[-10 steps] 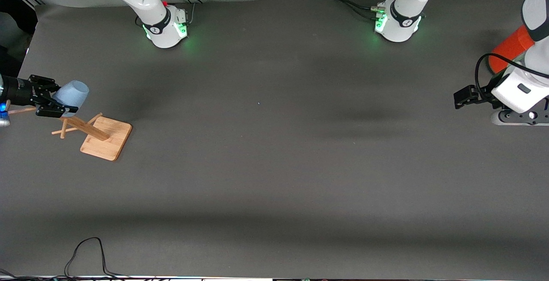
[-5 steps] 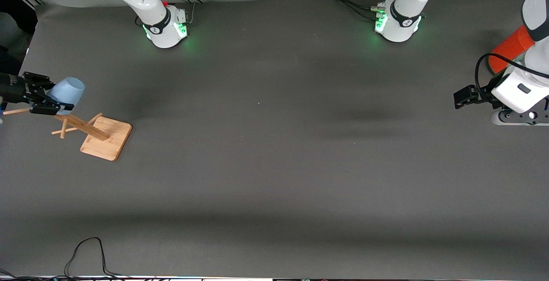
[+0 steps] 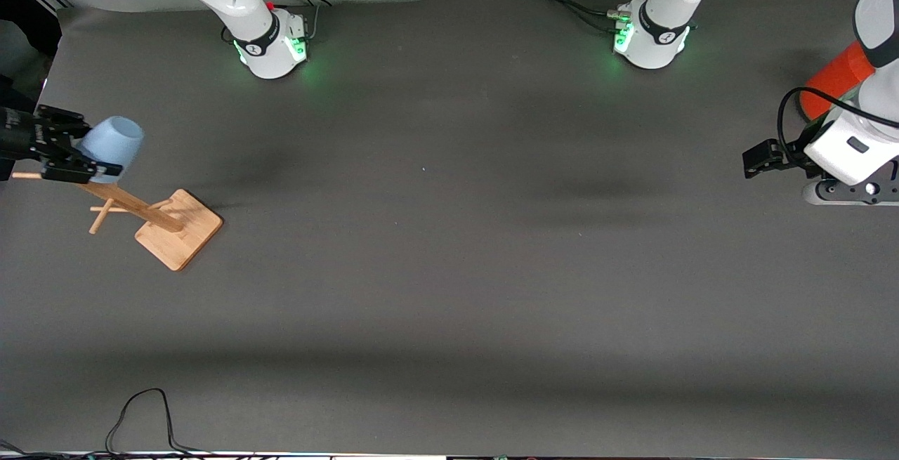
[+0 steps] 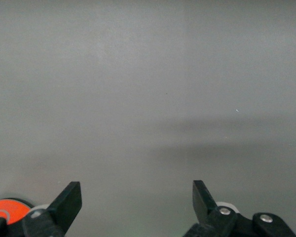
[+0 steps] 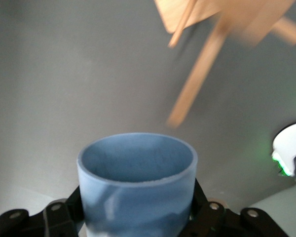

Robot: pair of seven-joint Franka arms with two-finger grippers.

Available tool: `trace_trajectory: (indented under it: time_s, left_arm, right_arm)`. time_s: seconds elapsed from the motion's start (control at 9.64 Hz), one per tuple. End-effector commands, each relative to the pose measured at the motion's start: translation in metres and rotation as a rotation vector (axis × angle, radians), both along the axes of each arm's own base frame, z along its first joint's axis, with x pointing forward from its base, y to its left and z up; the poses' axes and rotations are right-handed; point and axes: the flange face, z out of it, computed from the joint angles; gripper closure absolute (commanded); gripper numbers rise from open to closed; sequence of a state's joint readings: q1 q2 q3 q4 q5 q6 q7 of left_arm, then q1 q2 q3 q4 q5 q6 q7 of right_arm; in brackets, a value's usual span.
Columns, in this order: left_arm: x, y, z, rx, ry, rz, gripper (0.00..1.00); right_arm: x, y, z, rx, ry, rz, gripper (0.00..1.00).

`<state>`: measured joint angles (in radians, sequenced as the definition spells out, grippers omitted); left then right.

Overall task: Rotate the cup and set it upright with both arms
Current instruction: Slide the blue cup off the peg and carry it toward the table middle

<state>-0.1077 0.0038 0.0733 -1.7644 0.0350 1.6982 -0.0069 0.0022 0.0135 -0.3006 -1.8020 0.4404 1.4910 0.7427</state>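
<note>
Pale-blue plastic, matte and thin-walled: the cup [image 3: 111, 142] sits clamped in the right gripper [image 3: 83, 158], which is up in the air over the right arm's end of the table. The fingers close on its wider rim end, and its closed base points away from the gripper, tipped toward the middle of the table rather than straight up. In the right wrist view the cup [image 5: 137, 183] fills the space between the jaws, mouth facing back toward the camera.

Just below the gripper stands a wooden rack [image 3: 151, 218], its pegs and post close under the cup; from the front I cannot tell whether the cup touches a peg.

I would judge the cup light and fairly stiff, with some give at the rim if squeezed hard. The matte skin should grip well, though the taper could let it slide toward the narrow end. For a handover, the free wall near the base looks the best place to take it, across the width.

At the other end the left gripper [image 3: 762, 159] waits, jaws wide apart and empty, beside an orange can [image 3: 836, 81].
</note>
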Motion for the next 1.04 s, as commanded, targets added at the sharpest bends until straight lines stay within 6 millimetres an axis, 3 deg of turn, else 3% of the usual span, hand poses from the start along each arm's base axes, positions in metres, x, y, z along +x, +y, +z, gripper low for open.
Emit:
trace_trajectory:
  time_s: [0.0, 0.1, 0.31, 0.52, 0.73, 0.93]
  left_arm:
    - [-0.002, -0.001, 0.007, -0.007, 0.006, -0.012, 0.0]
    - [-0.002, -0.001, 0.007, -0.007, 0.006, -0.012, 0.0]
    - [-0.002, -0.001, 0.007, -0.007, 0.006, -0.012, 0.0]
    - [-0.002, -0.002, 0.007, -0.007, 0.006, -0.014, 0.0]
    - [-0.002, -0.001, 0.007, -0.008, 0.006, -0.012, 0.0]
    - [-0.002, -0.002, 0.008, -0.007, 0.003, -0.015, 0.0]
  right_arm:
    - [0.018, 0.072, 0.037, -0.031, 0.007, -0.065, 0.51]
    - [0.024, 0.106, 0.044, -0.049, 0.001, -0.083, 0.51]
    - [0.038, 0.212, 0.044, -0.094, -0.024, -0.167, 0.51]
    - [0.042, 0.325, 0.014, -0.161, -0.072, -0.213, 0.5]
    - [0.024, 0.43, -0.024, -0.266, -0.126, -0.219, 0.5]
    - [0.006, 0.498, -0.071, -0.334, -0.156, -0.164, 0.5]
